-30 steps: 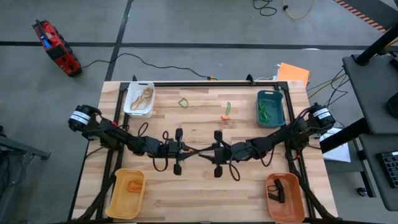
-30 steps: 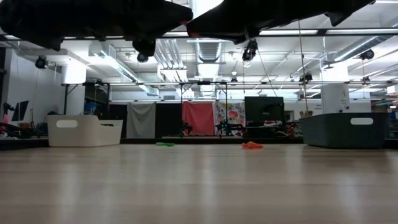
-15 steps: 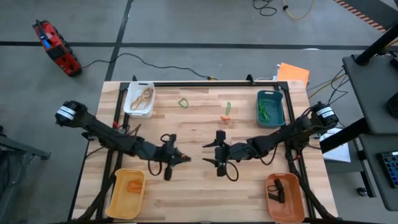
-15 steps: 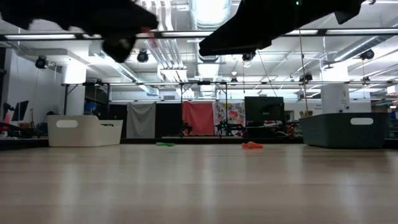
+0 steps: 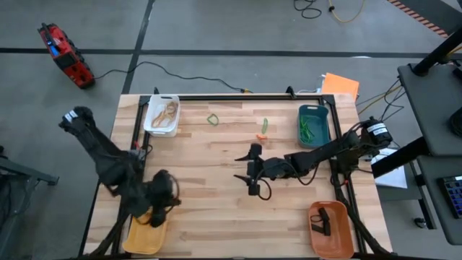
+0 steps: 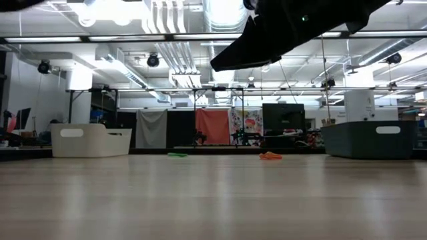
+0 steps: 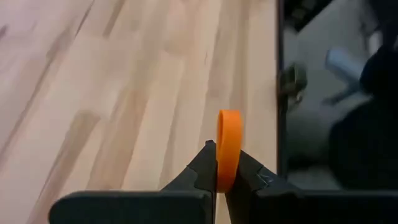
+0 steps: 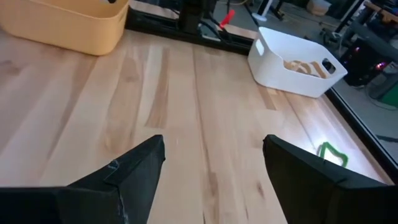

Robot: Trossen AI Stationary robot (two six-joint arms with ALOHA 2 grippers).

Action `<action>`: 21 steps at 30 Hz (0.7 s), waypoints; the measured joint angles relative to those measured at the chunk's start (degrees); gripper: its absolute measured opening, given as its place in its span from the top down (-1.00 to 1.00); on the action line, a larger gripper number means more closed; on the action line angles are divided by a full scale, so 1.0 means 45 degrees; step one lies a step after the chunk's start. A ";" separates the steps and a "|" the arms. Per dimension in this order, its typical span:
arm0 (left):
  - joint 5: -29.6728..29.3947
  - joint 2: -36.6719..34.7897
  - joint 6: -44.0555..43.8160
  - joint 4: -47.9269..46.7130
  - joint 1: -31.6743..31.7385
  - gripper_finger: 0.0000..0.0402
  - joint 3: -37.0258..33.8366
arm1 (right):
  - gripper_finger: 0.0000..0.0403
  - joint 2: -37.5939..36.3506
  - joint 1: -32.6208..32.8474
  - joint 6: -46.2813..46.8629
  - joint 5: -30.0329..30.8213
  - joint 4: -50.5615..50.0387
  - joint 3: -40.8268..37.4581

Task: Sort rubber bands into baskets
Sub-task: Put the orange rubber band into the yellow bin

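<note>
Item: left gripper (image 7: 227, 180), jaws pinched on orange rubber band (image 7: 228, 148); I carry it toward yellow basket (image 5: 137, 235), table's 7 o'clock; I centre inside rim before release. Right gripper (image 5: 250, 172) mid-table, jaws wide, empty; loose green band (image 5: 212, 119) at 12 o'clock.

My left gripper (image 7: 225, 171) now moves toward the yellow basket (image 5: 144, 235) at the table's near left corner, away from the centre where it met my right gripper (image 5: 247, 172) a second ago. It carries an orange rubber band (image 7: 229, 147) clamped between its fingertips. My right gripper's fingers now stand apart, where they were nearly closed a second ago.
</note>
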 joint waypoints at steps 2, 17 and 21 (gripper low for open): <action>-0.0111 0.0239 -0.0893 -0.1778 -0.0683 1.00 0.0709 | -0.32 0.0012 -0.0082 0.0003 -0.0013 0.0017 0.0000; 0.4313 0.2273 -0.7166 -0.4577 -0.2735 1.00 0.1347 | -0.35 0.0049 -0.0205 0.0052 -0.0063 -0.0052 0.0000; 0.5250 0.2846 -0.7799 -0.4566 -0.2972 1.00 0.1433 | -0.35 0.0049 -0.0205 0.0019 -0.0061 -0.0047 0.0000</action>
